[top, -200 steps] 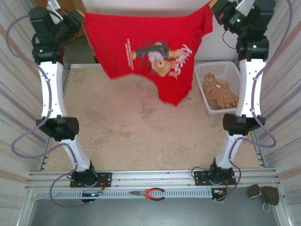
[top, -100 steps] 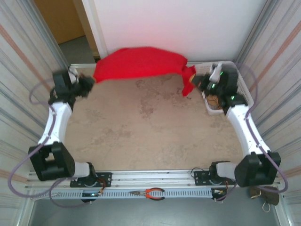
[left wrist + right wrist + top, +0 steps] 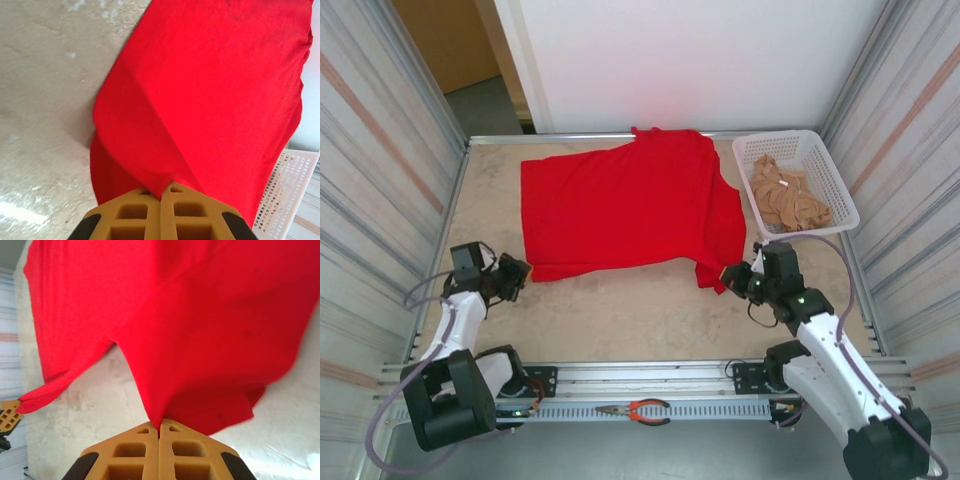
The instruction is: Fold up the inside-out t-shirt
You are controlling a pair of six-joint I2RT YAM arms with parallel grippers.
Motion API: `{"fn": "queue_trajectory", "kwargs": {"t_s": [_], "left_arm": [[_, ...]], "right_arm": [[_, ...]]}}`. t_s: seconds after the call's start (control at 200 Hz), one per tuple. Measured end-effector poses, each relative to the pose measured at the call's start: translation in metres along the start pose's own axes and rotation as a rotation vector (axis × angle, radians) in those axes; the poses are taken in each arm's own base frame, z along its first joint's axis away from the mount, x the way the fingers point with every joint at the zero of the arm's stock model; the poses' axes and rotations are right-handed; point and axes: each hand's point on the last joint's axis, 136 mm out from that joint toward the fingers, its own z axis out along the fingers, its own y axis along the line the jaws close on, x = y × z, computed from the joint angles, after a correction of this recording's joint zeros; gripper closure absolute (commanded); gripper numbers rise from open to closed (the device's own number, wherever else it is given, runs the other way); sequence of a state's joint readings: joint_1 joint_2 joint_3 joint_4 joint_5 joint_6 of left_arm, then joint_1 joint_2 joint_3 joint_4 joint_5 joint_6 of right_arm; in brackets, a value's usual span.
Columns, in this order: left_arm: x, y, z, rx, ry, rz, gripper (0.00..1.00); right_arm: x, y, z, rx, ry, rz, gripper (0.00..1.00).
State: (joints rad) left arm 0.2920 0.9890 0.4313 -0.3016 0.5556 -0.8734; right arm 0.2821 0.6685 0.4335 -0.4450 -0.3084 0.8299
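Between the clamped fingers of the left gripper [image 3: 161, 190] sat the near left corner of the red t-shirt [image 3: 620, 205]; the right gripper [image 3: 159, 424] pinched its near right corner. Its cloth lay spread on the table [image 3: 620, 310], beside a white basket [image 3: 775, 136].

My left arm [image 3: 455, 325] and right arm [image 3: 830, 365]: white links, black joints.
Lavender cables [image 3: 860, 300] trail alongside; my ochre fingers [image 3: 145, 202] carry square pockets.
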Motion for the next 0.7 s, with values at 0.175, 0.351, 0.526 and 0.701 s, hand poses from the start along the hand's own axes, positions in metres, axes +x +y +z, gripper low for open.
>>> {"fn": "queue_trajectory", "kwargs": {"t_s": [0.175,0.351,0.526,0.701], "left_arm": [[0.006,0.000,-0.017,0.026,-0.046,0.024,1.00],[0.018,0.009,-0.030,0.027,-0.074,0.025,1.00],[0.028,0.010,-0.037,0.041,-0.061,0.036,0.72],[0.033,0.012,-0.040,0.020,-0.038,0.040,0.49]], "right_arm": [[0.015,-0.005,-0.015,-0.011,0.001,0.018,1.00],[0.033,-0.002,-0.022,-0.029,0.049,0.014,1.00],[0.058,0.000,-0.017,-0.017,0.153,-0.016,0.84],[0.085,-0.003,-0.008,0.061,0.286,-0.072,0.37]]}}
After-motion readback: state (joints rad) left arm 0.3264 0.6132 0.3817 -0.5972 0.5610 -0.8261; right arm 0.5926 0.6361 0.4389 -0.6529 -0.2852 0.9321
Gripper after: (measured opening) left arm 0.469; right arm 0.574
